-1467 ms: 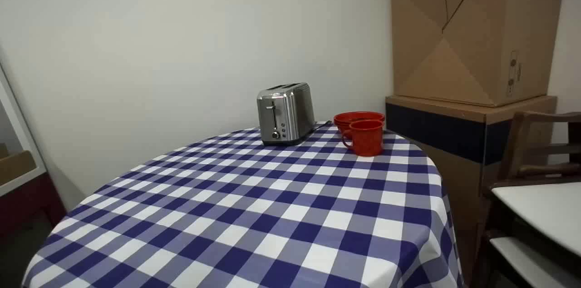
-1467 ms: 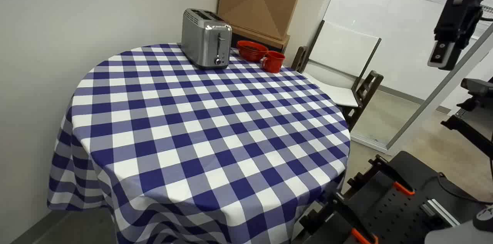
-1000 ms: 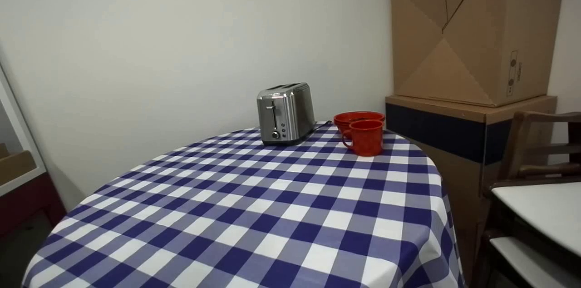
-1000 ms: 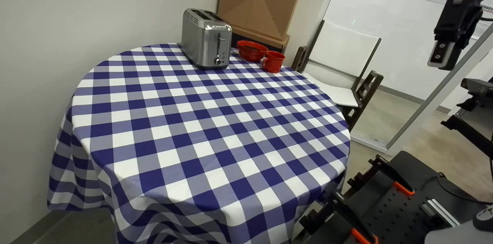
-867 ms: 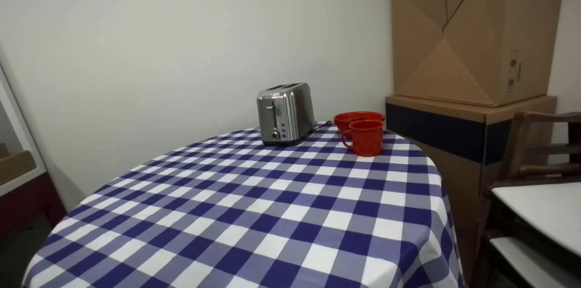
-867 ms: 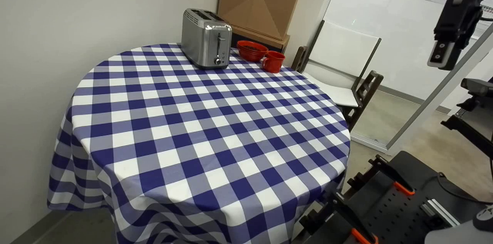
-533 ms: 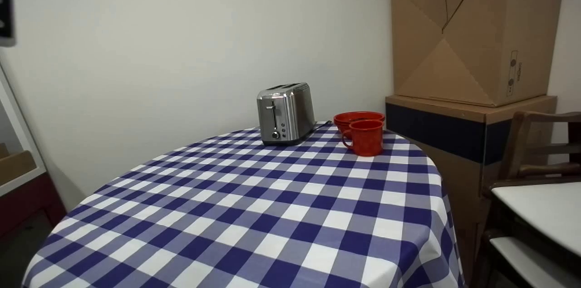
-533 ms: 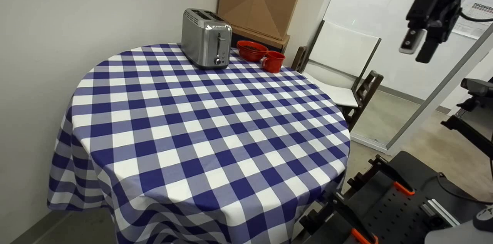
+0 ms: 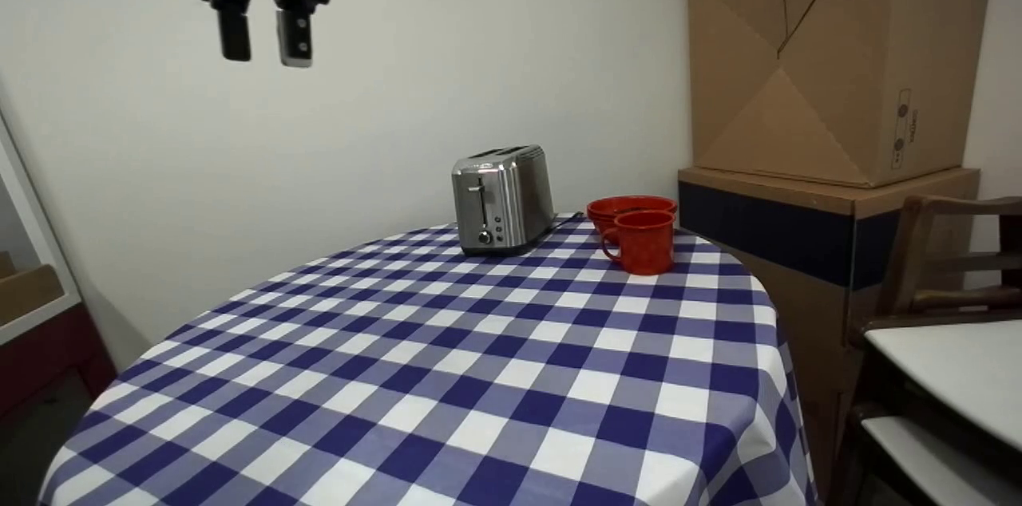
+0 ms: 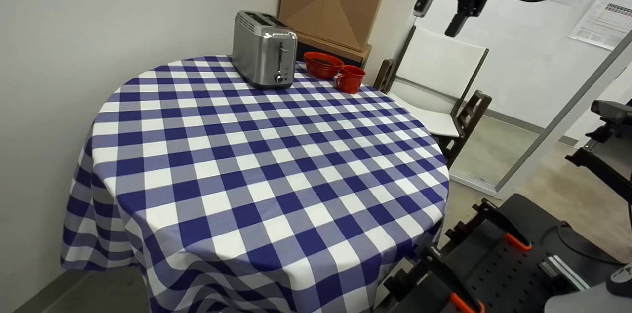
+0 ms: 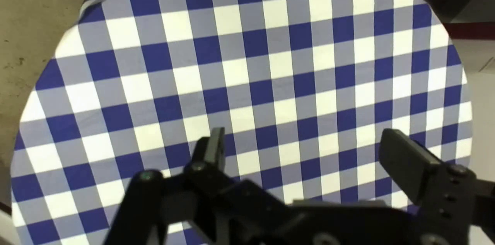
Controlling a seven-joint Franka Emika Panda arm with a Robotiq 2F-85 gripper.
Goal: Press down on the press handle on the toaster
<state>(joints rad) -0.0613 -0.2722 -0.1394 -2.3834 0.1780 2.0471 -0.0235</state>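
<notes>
A silver toaster [image 9: 511, 203] stands at the back of the checkered table; it also shows in an exterior view [image 10: 254, 54]. Its press handle [image 9: 477, 189] is near the top of the slot on the end face; it also shows in an exterior view [image 10: 284, 50]. My gripper [image 9: 265, 61] is open and empty, high above the table and well apart from the toaster; it also shows in an exterior view [image 10: 435, 24]. In the wrist view the gripper [image 11: 304, 131] has its fingers wide apart over bare tablecloth. The toaster is out of the wrist view.
A red mug [image 9: 647, 247] and red bowl [image 9: 623, 205] stand beside the toaster. The blue and white tablecloth [image 10: 256, 165] covers the round table. A wall runs behind it. Cardboard boxes [image 9: 798, 75] rise behind the table. A white chair [image 10: 444, 66] stands past its edge.
My gripper has moved in over the table. It came into an exterior view from the top left, and moved left and up in an exterior view. The toaster and its handle have not moved.
</notes>
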